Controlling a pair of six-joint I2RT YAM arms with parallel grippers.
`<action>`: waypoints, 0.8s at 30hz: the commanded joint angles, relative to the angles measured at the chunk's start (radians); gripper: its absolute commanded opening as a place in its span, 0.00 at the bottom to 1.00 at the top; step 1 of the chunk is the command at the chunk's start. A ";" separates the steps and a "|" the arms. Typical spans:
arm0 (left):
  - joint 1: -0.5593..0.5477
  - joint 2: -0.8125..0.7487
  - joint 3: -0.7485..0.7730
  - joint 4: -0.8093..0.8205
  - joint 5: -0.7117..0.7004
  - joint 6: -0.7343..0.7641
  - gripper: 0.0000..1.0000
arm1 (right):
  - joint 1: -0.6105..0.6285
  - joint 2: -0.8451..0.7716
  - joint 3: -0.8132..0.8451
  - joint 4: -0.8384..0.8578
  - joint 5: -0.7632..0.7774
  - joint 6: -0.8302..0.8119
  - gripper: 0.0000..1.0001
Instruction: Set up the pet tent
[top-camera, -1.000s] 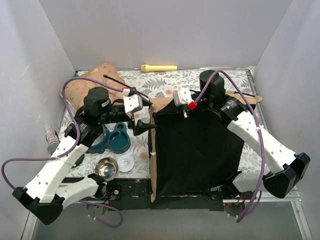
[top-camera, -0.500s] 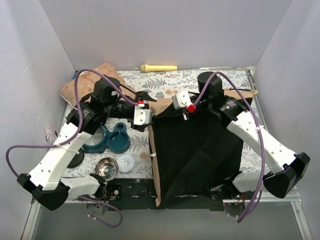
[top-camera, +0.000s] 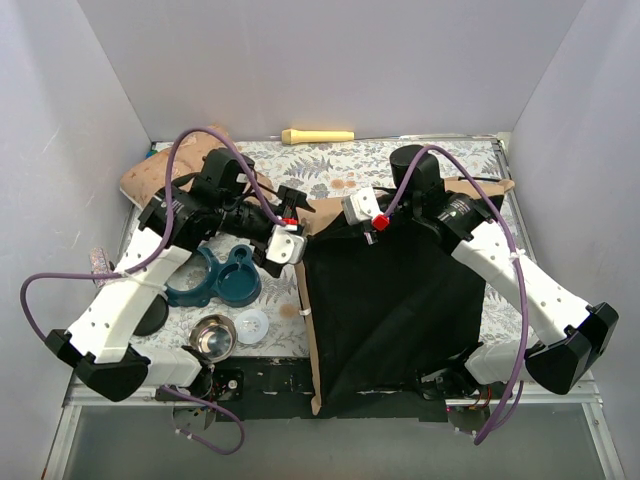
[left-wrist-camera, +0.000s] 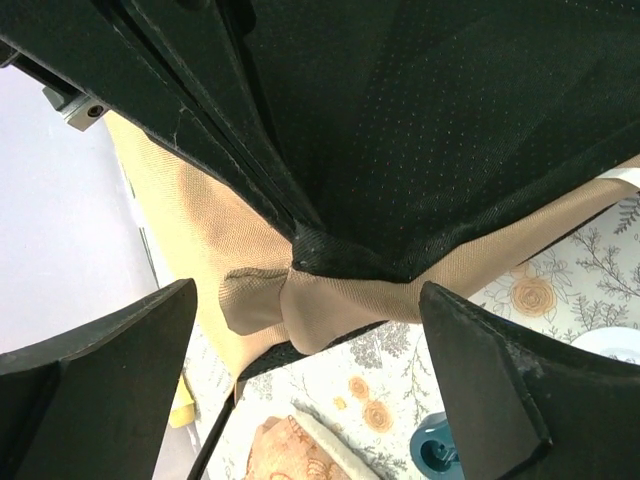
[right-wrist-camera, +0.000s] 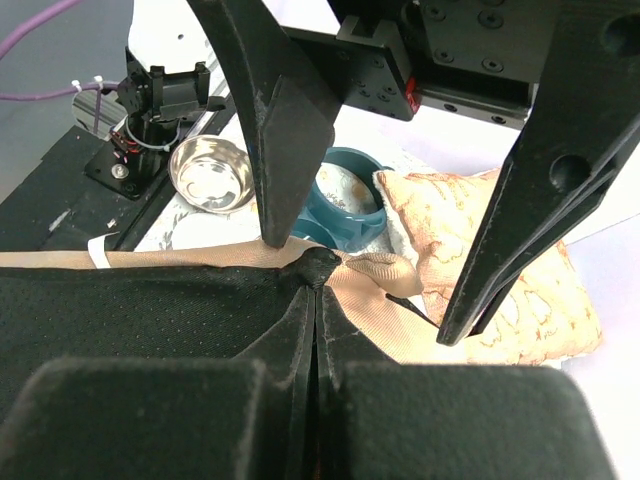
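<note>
The pet tent (top-camera: 390, 300), black fabric with tan edges, lies on the right half of the table with its far left corner raised. My right gripper (top-camera: 335, 215) is shut on a fold of black fabric at that corner, seen up close in the right wrist view (right-wrist-camera: 318, 370). My left gripper (top-camera: 298, 235) is open, its fingers (right-wrist-camera: 280, 130) straddling the tan corner tip (left-wrist-camera: 300, 310) without touching it. A thin black pole end (right-wrist-camera: 410, 305) pokes out beside the corner.
A beige-pink patterned cushion (top-camera: 165, 170) lies at the back left. A teal double bowl (top-camera: 225, 280), a steel bowl (top-camera: 213, 337) and a white lid (top-camera: 252, 325) sit left of the tent. A yellow cylinder (top-camera: 318, 135) lies against the back wall.
My left arm has turned its open gripper at the tent's far left corner. My right gripper has lowered that corner a little, and the black fabric has shifted slightly.
</note>
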 joint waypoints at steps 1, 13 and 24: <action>-0.013 -0.002 0.084 -0.099 -0.017 0.061 0.97 | 0.005 -0.006 0.054 -0.021 -0.022 -0.035 0.01; -0.043 -0.002 -0.031 0.017 -0.011 -0.031 0.88 | 0.017 0.017 0.092 0.009 -0.049 -0.003 0.01; -0.053 -0.031 -0.123 0.154 -0.049 -0.199 0.18 | 0.048 -0.049 0.028 0.128 0.033 0.041 0.14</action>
